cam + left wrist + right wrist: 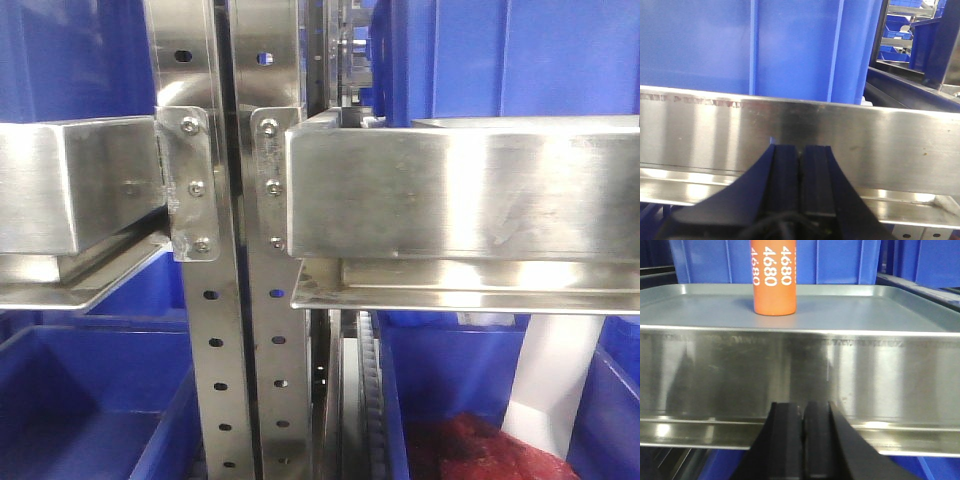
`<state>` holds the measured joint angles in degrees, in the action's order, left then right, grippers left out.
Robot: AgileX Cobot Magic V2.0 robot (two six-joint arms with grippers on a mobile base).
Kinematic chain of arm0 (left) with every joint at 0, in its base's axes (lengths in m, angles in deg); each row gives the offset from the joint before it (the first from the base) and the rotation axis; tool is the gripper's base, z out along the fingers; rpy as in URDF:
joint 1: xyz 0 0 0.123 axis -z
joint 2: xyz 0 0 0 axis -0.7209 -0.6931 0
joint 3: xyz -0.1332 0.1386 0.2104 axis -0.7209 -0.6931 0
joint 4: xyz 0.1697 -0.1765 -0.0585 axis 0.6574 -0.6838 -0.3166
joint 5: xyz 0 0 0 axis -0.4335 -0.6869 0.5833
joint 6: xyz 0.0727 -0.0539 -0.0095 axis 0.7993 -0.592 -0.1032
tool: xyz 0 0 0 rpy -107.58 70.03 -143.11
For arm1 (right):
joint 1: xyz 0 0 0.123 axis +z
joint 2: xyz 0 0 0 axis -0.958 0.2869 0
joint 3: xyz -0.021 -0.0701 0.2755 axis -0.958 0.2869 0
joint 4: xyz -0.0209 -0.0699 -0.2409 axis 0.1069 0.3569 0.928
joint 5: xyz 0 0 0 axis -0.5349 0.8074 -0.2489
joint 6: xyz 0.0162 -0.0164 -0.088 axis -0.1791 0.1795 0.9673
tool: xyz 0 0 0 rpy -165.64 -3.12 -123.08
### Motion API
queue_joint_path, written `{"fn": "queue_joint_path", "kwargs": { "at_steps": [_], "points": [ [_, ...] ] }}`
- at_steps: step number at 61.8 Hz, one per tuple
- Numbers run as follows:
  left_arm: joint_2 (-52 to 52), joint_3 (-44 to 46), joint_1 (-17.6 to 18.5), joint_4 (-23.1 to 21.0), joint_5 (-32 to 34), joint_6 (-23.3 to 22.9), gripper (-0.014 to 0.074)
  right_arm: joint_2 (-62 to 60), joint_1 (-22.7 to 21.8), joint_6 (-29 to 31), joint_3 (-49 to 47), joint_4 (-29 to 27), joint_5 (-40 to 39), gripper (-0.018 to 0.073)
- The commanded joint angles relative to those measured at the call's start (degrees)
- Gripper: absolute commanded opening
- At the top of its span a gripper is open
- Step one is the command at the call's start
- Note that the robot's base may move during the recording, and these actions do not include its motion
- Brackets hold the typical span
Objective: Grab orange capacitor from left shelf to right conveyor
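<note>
Blue bins [90, 410] crowd the steel shelf [222, 330] all around. The orange capacitor [774, 282] stands upright on a shiny ledge [865, 365], and the right pincer [803, 412] sits pressed together just below its front edge. The left pincer [800, 152] is pressed together too, holding nothing, facing a steel lip [880, 135].

Orange capacitor [773, 277] ahead of the right gripper [803, 407]: top cut off by the upper edge, leftmost print half hidden.

Brushed steel shelf [460, 190] — glossy, streaked, blue plastic bins [90, 400] smooth, orange capacitor [774, 277] satin-smooth, jaws matt black.
</note>
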<state>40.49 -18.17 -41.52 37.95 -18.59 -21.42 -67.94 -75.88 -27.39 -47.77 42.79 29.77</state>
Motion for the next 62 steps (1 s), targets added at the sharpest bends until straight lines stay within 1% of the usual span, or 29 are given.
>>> {"fn": "queue_joint_path", "kwargs": {
  "at_steps": [1,15,23,33,40,46,50,52,58,62],
  "points": [
    [1.12,0.31,0.04,0.0,5.12,-0.08,-0.0105,-1.19,-0.08,0.58,0.18,0.82,-5.52,0.0039],
    [1.12,0.31,0.04,0.0,5.12,-0.08,-0.0105,-1.19,-0.08,0.58,0.01,0.92,-6.47,0.0039],
    [1.12,0.31,0.04,0.0,5.12,-0.08,-0.0105,-1.15,-0.08,0.53,-3.45,0.92,-6.87,0.0039],
    [1.12,0.31,0.04,0.0,5.12,-0.08,-0.0105,-0.24,-0.08,0.53,-13.79,0.92,-4.68,0.0039],
    [1.12,0.31,0.04,0.0,5.12,-0.08,-0.0105,3.75,-0.08,0.53,-21.77,0.92,-1.47,0.0039],
    [1.12,0.31,0.04,0.0,5.12,-0.08,-0.0105,9.47,-0.08,0.53,-27.27,0.92,0.31,0.0048],
    [1.12,0.31,0.04,0.0,5.12,-0.08,-0.0105,14.3,-0.08,0.53,-30.92,0.92,0.54,0.0083],
    [1.12,0.31,0.04,0.0,5.12,-0.08,-0.0105,16.23,-0.08,0.53,-32.14,0.92,0.69,0.0119],
    [1.12,0.31,0.04,0.0,5.12,-0.08,-0.0105,22.3,-0.08,0.53,-35.28,0.92,0.75,0.0258],
    [1.12,0.31,0.04,0.0,5.12,-0.08,-0.0105,26.83,-0.08,0.53,-36.63,0.92,0.81,0.0388]
  ]
}}
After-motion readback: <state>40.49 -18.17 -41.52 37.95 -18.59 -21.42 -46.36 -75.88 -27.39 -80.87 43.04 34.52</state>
